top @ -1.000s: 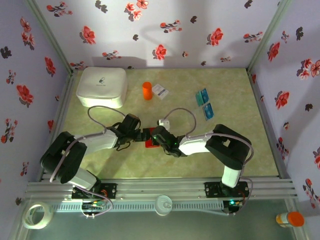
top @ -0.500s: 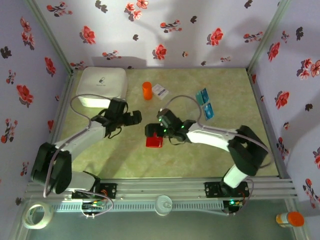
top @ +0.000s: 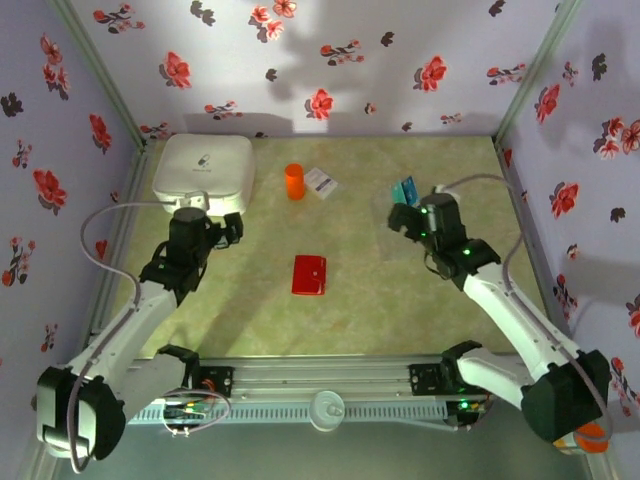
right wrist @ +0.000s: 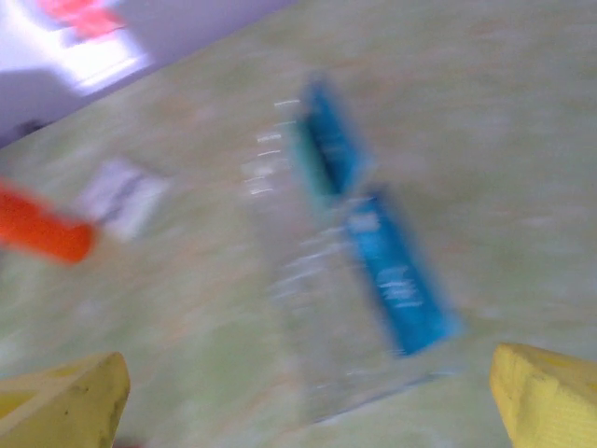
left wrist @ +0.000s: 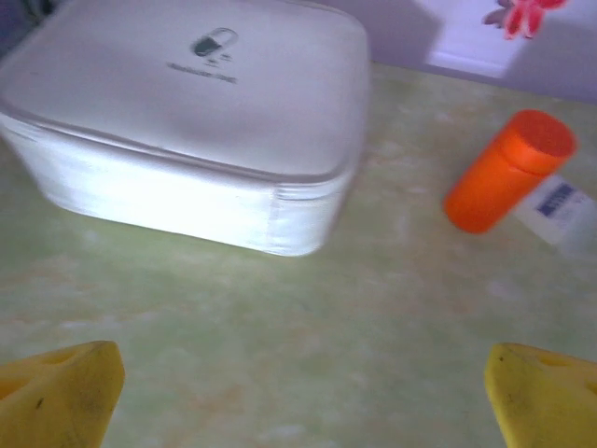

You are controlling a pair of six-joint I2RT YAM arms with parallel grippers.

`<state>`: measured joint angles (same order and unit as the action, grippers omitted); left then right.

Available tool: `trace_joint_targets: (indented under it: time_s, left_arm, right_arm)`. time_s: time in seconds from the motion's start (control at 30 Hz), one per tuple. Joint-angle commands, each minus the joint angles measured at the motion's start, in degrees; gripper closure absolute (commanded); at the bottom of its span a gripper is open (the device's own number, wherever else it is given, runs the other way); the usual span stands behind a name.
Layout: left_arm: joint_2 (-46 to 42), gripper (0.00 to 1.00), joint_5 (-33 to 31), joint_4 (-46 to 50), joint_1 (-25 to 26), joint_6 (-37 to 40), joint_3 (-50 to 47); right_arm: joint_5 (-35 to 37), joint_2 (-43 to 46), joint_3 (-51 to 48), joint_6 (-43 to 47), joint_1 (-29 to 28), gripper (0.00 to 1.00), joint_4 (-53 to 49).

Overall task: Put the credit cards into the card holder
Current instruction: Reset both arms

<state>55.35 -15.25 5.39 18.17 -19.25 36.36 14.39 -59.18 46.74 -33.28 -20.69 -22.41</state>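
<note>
One red card holder (top: 309,275) is being shown lying on the table (top: 400,310); two blurred credit cards (right wrist: 396,275), teal and blue, are being framed by the spread right pincer (right wrist: 308,397); the left pincer (left wrist: 303,397) is likewise being held spread.

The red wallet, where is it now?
In the top view, the red wallet lies flat near the middle of the table, on the near side of the orange cylinder.

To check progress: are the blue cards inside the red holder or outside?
Outside. The blue cards lie on the table near the right gripper, well apart from the red holder.
</note>
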Motion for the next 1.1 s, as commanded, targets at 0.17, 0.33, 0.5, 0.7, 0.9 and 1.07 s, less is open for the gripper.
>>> trace_joint_targets:
  time_s: [0.17,0.33,0.5,0.7,0.9,1.07]
  left_arm:
    - [-1.48,0.0,-5.43,-22.27,-9.18,11.51,-12.6]
    - [3.16,0.0,-4.95,-26.88,-13.28,11.62,-14.3]
    - [11.82,0.0,-4.95,-33.39,-14.3,12.08,-14.06]
    - [20.25,0.0,-3.36,-41.12,-14.56,13.27,-13.69]
    - [24.8,0.0,1.52,-47.19,-15.7,16.99,-12.9]
    - [29.83,0.0,4.21,-57.64,-17.2,16.98,-15.9]
  right_arm:
    - [10.69,-0.86,-10.83,4.59,13.7,0.01,12.7]
    - [16.61,-7.24,-13.93,8.3,16.07,0.01,22.49]
    - [17.33,-13.68,-11.41,12.3,17.43,0.01,27.12]
    - [12.56,-20.3,-16.05,18.62,17.52,0.01,41.27]
    - [5.13,-20.82,-21.62,25.78,17.86,0.01,57.7]
    - [1.03,-28.02,-27.76,27.8,18.4,0.01,76.9]
